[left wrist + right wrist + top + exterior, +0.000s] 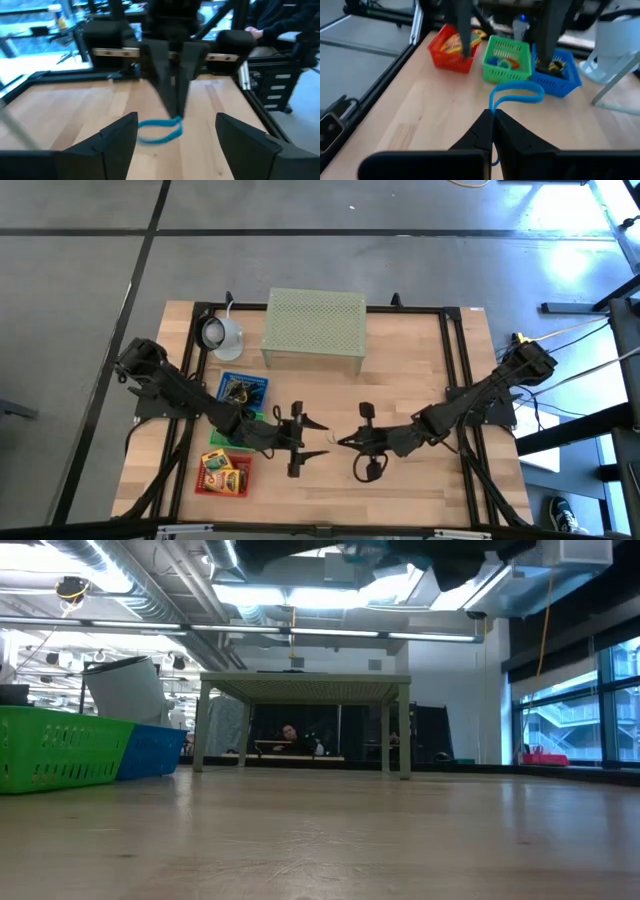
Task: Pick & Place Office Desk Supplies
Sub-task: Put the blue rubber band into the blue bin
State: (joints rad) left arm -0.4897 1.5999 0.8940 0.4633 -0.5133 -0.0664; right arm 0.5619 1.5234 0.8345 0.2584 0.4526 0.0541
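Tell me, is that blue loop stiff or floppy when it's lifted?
Probably floppy: the blue loop is a thin band that sags into a bent oval where the shut right gripper pinches it. Likely very light, since one end hangs out unsupported. It shouldn't roll.

A bright blue loop (pixel 517 94) hangs from the black right gripper (pixel 492 120). Behind it stand a red basket (pixel 451 48) with yellow printed boxes (pixel 220 469), a green mesh basket (pixel 506 59) and a blue one (pixel 555 72). The stand (pixel 313 320) is pale green mesh, the table (pixel 420 380) light wood.
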